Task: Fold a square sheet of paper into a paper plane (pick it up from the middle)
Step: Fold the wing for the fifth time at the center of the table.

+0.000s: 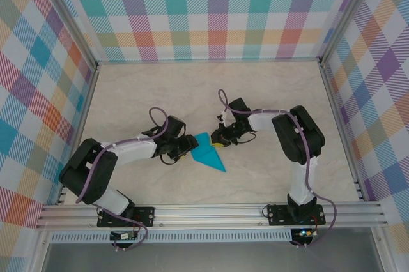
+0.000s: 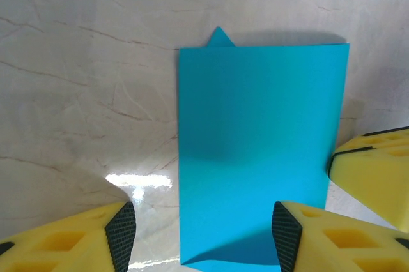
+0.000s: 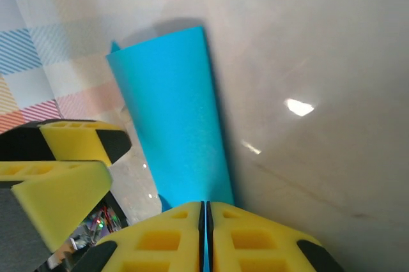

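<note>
As right end effector [image 3: 204,214] pinches paper [image 3: 171,112], near edge

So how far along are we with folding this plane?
Done: the thin teal-blue paper sheet is already creased into a pointed, layered shape, no flat square. In hand: the right gripper is shut on one edge; the left gripper is open astride it. Left: the remaining folds; it doesn't yet look like a finished narrow dart.

A robot lab test cell: plaid-printed walls [image 1: 211,10], aluminium frame rails [image 1: 211,211] and a marble-look tabletop [image 1: 192,87].
</note>
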